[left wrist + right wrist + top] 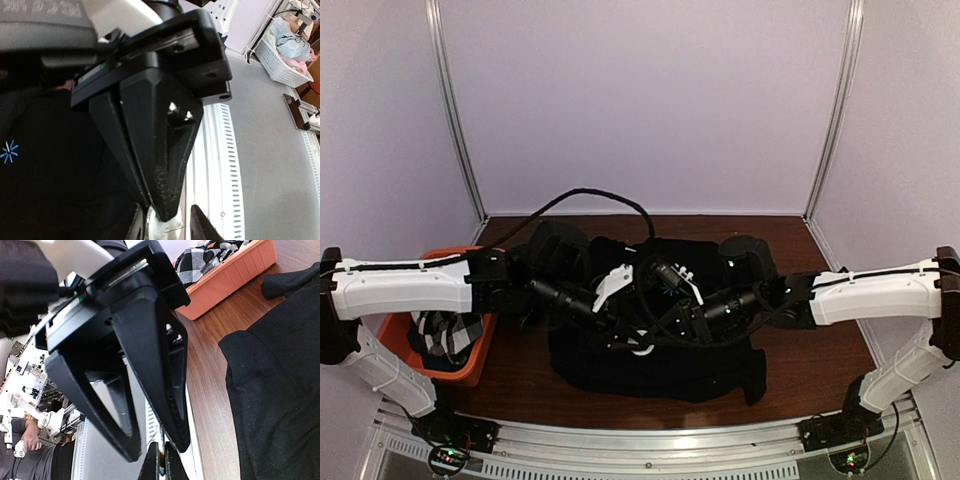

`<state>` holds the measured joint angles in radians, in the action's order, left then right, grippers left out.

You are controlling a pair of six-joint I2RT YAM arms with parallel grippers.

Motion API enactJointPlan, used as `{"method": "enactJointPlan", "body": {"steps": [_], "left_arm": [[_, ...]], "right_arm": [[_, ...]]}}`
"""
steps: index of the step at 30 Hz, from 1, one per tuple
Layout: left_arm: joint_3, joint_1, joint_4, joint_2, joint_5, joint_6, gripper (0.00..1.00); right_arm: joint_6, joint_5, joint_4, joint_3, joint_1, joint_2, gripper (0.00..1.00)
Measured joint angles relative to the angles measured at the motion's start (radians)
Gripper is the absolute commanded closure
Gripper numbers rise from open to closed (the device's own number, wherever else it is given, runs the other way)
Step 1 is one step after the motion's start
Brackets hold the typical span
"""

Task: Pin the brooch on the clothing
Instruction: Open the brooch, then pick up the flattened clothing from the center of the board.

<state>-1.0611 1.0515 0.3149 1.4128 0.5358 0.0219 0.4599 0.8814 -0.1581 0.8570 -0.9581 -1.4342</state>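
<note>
A robot lab: white-walled booth on aluminium rails, white baskets of cloth beyond

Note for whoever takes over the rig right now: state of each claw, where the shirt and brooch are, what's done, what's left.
Left claw: open, its fingers standing either side of the other claw's tips, over the T-shirt.
Right claw: shut. A small white piece sits at its tip, likely the brooch; whether it is gripped is unclear.
T-shirt: spread mostly flat mid-table, starburst print showing.
Done: both claws meet over the shirt.
Left: nothing looks pinned to the fabric yet, so the pinning remains.
</note>
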Motion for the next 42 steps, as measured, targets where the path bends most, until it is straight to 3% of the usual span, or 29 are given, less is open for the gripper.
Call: {"method": "enactJointPlan", "body": {"steps": [7, 10, 11, 16, 19, 23, 28, 31, 42], "left_arm": [[0.068, 0.000, -0.131, -0.080, 0.001, 0.059, 0.35], [0.069, -0.011, -0.137, -0.127, -0.032, 0.067, 0.04], [0.069, -0.017, -0.135, -0.144, -0.058, 0.073, 0.03], [0.064, -0.097, -0.072, -0.249, -0.336, 0.098, 0.02], [0.062, -0.207, -0.020, -0.288, -0.507, 0.123, 0.02], [0.006, -0.368, 0.069, -0.237, -0.626, 0.148, 0.02], [-0.201, -0.466, 0.146, 0.020, -0.679, 0.148, 0.02], [-0.264, -0.490, 0.150, 0.140, -0.689, 0.128, 0.02], [-0.352, -0.521, 0.016, 0.474, -0.560, -0.045, 0.02]], "right_arm": [[-0.003, -0.008, -0.008, 0.000, 0.000, -0.005, 1.00], [-0.024, -0.039, 0.022, 0.002, 0.000, -0.005, 1.00], [-0.035, -0.062, 0.044, 0.005, 0.000, -0.005, 1.00], [-0.069, -0.251, 0.174, 0.054, 0.002, -0.002, 1.00], [-0.054, -0.377, 0.210, 0.085, 0.019, 0.005, 1.00], [0.040, -0.486, 0.213, 0.100, 0.098, 0.007, 1.00], [0.277, -0.461, 0.027, 0.007, 0.261, -0.001, 1.00], [0.344, -0.473, 0.017, 0.020, 0.318, -0.070, 1.00], [0.291, -0.627, 0.224, 0.474, 0.314, -0.443, 1.00]]}}
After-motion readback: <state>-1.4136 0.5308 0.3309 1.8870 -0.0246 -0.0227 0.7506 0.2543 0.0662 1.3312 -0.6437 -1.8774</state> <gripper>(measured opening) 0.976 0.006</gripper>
